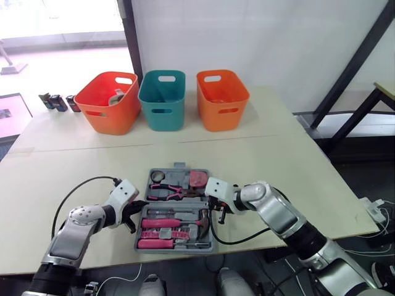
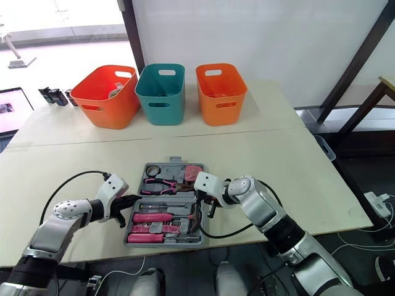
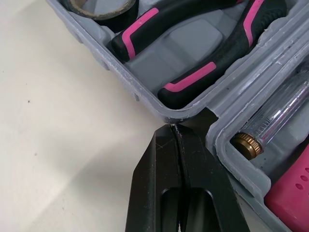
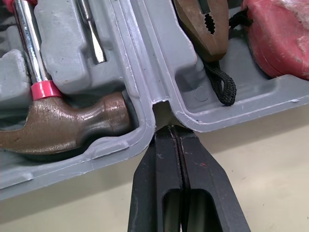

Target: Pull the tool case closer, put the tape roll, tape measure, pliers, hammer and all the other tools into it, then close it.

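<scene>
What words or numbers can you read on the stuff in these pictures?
None can be read.
tape measure: pink face, no print shows.
tool case: plain grey, no lettering seen.
teal basket and the orange ones beside it: plain.
small dark things at the table's far left: any labels are too small to read.

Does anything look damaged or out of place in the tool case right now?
The hammer head and the pliers nose look brown, as if rusted. Otherwise the tools lie seated in their slots in the open tool case.
</scene>
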Robot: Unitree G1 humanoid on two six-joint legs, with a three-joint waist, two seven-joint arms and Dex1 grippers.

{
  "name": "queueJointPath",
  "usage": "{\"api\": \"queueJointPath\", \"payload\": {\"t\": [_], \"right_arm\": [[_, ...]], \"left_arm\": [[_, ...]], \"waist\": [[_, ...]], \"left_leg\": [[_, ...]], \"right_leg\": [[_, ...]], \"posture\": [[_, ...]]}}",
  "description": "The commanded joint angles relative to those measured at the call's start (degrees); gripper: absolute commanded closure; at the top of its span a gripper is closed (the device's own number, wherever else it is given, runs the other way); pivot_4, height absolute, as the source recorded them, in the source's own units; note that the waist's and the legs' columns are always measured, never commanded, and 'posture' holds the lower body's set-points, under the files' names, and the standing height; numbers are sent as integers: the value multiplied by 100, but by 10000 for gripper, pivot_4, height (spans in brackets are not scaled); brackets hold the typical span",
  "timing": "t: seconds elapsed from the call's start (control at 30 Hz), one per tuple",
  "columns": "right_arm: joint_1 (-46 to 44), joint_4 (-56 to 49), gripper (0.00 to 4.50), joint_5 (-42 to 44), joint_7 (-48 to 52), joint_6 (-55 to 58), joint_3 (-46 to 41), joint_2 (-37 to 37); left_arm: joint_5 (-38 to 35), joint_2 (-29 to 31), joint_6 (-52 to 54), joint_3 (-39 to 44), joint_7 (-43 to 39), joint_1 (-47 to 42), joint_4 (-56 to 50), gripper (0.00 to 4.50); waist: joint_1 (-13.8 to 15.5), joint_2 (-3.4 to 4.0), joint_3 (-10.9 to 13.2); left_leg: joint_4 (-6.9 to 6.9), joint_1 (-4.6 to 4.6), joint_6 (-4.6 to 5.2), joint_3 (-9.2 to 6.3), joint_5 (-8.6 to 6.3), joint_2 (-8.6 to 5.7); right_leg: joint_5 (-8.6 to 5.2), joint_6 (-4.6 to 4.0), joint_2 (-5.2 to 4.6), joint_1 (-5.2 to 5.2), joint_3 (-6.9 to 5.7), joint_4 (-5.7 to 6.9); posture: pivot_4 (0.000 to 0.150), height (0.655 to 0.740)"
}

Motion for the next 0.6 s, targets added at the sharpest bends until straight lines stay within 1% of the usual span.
{"api": "queueJointPath", "payload": {"t": [0.03, 0.17, 0.33, 0.6], "right_arm": [[-120, 28, 44726, 56, 12, -142, 111, 210], [-187, 220, 44726, -5, 25, -265, 112, 189], [-168, 188, 44726, 0, 55, -259, 106, 194], [-164, 186, 44726, 1, 52, -236, 110, 218]], "left_arm": [[-159, -146, 257, -298, -51, 240, -181, 45000], [-203, -122, 426, -238, 6, 408, -489, 45000], [-252, -79, 551, -169, 35, 583, -710, 45000], [-232, -40, 494, -180, 61, 475, -551, 45000]], "waist": [[-10, -1, 0], [-13, -2, -1], [-13, -4, -3], [-12, -4, -3]], "left_leg": [[1, 1, 0, 0, 0, 0], [4, 8, -1, 0, 1, 0], [6, 8, -2, 2, 1, 0], [5, 9, -2, 2, 1, 0]], "right_leg": [[1, -3, 0, 0, 0, -1], [6, -15, 0, 3, 1, -2], [7, -18, 0, 3, 1, -3], [9, -21, 0, 1, 1, -4]], "posture": [[1500, 7400], [1500, 7400], [1500, 7400], [1500, 7400]]}}
